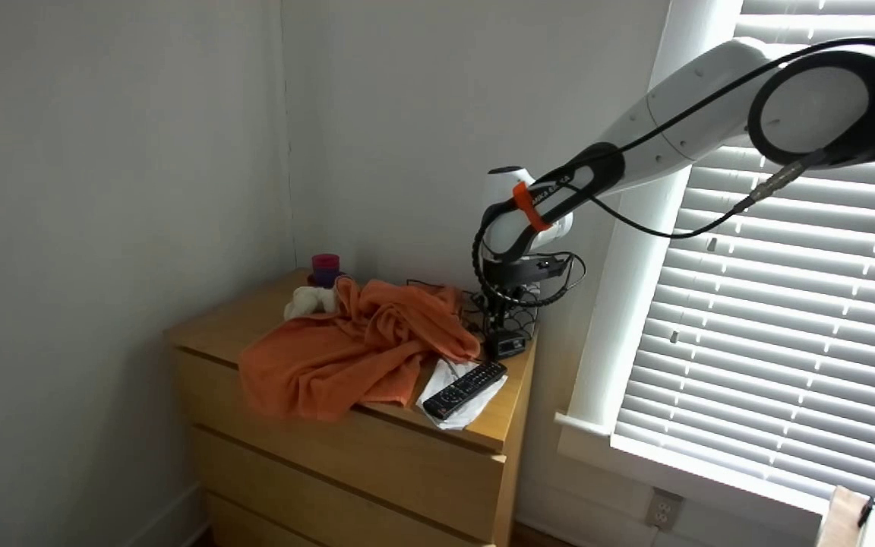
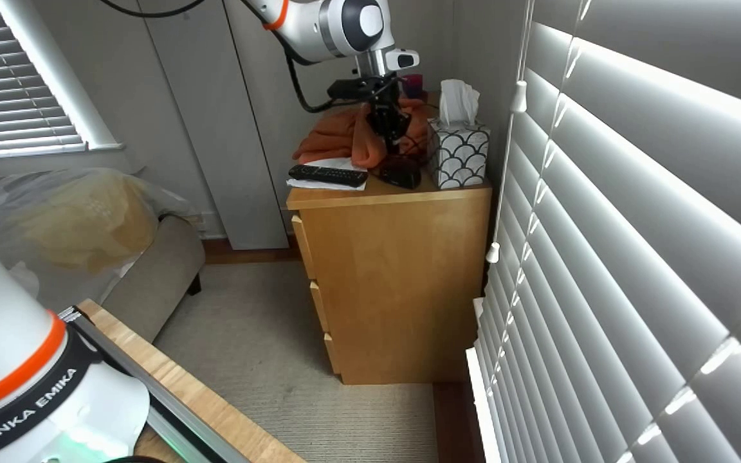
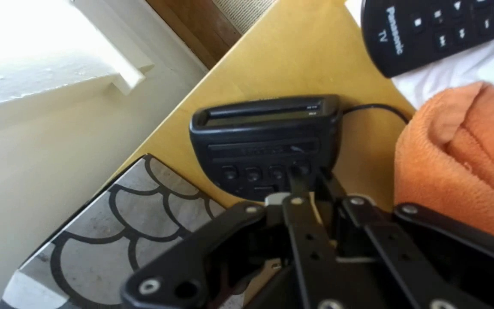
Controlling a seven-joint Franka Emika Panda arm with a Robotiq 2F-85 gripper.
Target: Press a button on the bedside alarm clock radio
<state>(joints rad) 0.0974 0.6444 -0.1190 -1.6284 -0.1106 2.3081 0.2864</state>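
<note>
while only the wrist view shows buttons (image 3: 253, 174) on the clock (image 3: 264, 135), the nearby gripper (image 3: 313, 178) stands narrow.

Bright daylight glare through blinds (image 1: 779, 323)

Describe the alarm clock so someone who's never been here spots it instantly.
Find the wooden dresser beside the window blinds. On its top, between the patterned tissue box and the remote, sits the alarm clock. It's black like the remote, but squatter and has a display.
</note>
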